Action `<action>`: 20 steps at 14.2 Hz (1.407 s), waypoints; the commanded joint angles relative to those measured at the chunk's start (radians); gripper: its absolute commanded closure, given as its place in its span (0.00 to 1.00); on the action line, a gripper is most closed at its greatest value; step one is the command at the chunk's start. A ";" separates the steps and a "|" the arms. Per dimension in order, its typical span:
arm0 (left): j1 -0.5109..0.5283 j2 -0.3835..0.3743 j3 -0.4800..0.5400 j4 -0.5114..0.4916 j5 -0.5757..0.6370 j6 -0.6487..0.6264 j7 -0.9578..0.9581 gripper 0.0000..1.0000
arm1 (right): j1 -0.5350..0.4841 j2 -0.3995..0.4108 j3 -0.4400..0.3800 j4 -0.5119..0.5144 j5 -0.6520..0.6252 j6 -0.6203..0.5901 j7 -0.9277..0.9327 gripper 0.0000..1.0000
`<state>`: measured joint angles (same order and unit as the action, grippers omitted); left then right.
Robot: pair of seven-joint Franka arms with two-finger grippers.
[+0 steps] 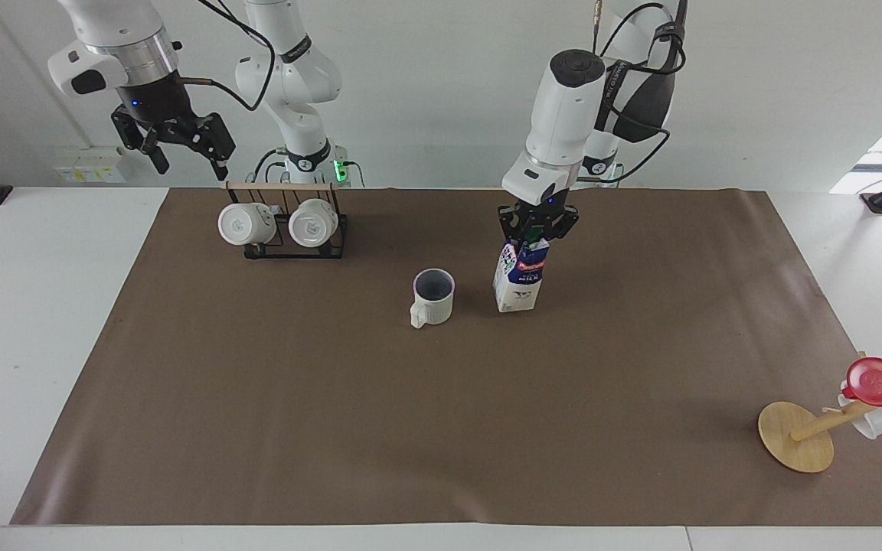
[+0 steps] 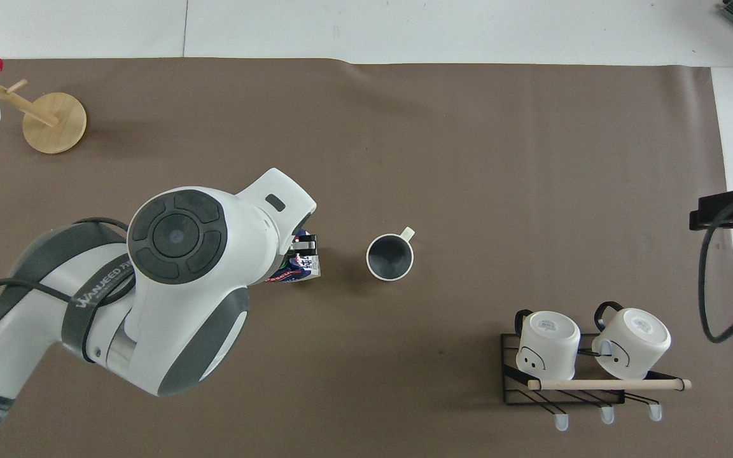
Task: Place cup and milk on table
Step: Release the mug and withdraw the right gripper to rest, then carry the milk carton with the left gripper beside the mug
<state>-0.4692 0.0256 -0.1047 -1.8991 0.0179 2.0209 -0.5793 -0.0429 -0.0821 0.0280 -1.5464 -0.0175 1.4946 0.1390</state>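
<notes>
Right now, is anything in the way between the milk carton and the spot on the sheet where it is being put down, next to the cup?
Nothing visible. The left claw holds the milk carton by its top, over bare brown sheet beside the cup, clear of it.
</notes>
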 commanded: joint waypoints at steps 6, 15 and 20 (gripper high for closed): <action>-0.042 0.037 0.017 0.000 0.039 0.045 -0.076 0.64 | 0.017 0.013 0.007 0.014 -0.010 -0.002 -0.032 0.00; -0.052 0.045 0.017 -0.052 0.056 0.101 -0.091 0.63 | 0.023 0.041 -0.007 0.045 -0.002 -0.005 -0.032 0.00; -0.057 0.045 0.017 -0.041 0.060 0.093 -0.094 0.00 | 0.050 0.031 -0.037 0.042 0.013 -0.001 -0.029 0.00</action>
<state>-0.4985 0.0778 -0.1049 -1.9332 0.0535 2.1033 -0.6465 0.0029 -0.0551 0.0055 -1.5193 -0.0185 1.4956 0.1335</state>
